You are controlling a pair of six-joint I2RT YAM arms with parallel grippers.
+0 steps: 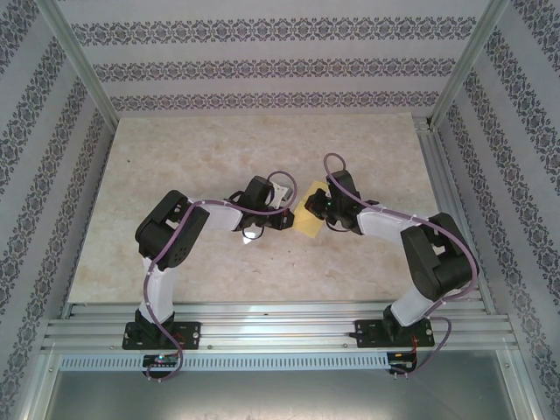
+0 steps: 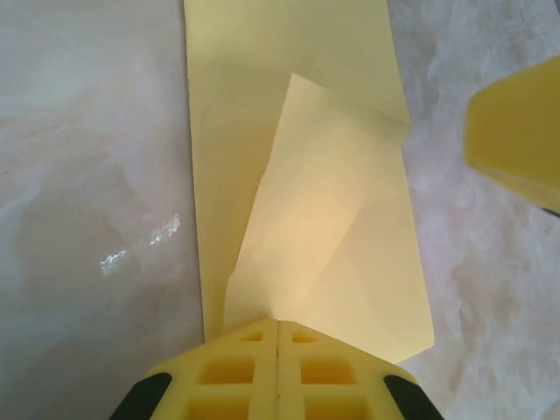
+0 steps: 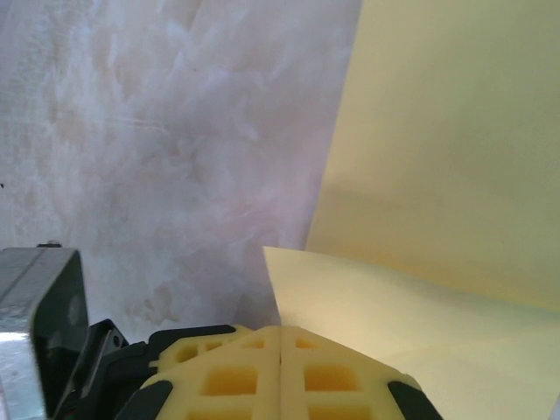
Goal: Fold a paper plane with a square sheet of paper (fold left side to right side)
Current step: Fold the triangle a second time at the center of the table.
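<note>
The mustard-yellow sheet of paper lies on the marble table between my two grippers. In the left wrist view the paper is a tall rectangle, and a slanted flap lies over it, slightly raised. My left gripper is shut, its tips at the flap's narrow near end. I cannot tell whether the flap is pinched or only pressed. My right gripper is also shut, at the foot of a lifted flap corner, with the paper stretching to the right. In the top view the left gripper and right gripper flank the paper.
One yellow finger of the right gripper hangs just off the paper's right edge. A glare spot shines on the table. Patterned walls close in three sides, and an aluminium rail runs along the near edge.
</note>
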